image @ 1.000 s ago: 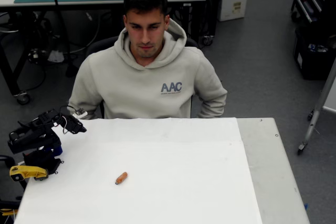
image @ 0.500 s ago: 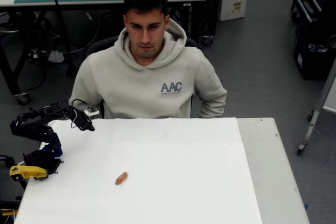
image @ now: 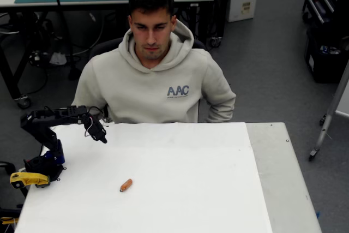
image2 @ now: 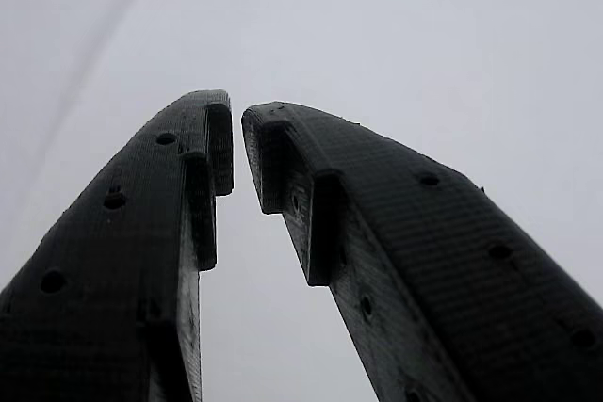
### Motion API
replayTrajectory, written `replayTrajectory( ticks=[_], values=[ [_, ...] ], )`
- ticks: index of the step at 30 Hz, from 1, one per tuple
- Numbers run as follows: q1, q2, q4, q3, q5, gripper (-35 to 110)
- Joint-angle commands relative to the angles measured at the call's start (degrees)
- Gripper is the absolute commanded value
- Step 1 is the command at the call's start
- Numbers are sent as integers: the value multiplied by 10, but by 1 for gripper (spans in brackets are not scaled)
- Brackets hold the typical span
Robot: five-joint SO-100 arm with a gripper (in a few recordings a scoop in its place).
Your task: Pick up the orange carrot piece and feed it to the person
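Reaching is the risk we flag first: the carrot (image: 126,185) is tiny and round-ended, lying bare on the table (image: 229,189) toward the near edge, left of centre, so a descent slightly off could nudge it rolling or pinch only one end. The person (image: 155,75) sits close behind the far edge, so we judge any later lift toward the face needs care. End effector (image: 101,135) hangs near the far-left corner, well apart from the carrot; the wrist view shows the fingers (image2: 203,176) nearly closed, a thin gap at the tips, nothing between them.
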Motion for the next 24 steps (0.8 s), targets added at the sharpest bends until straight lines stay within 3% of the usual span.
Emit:
replayTrajectory(
  ticks=[1, 24],
  values=[
    [44, -7, -4, -54, -40, -2],
    [268, -236, -4, -258, -243, -2]
  ],
)
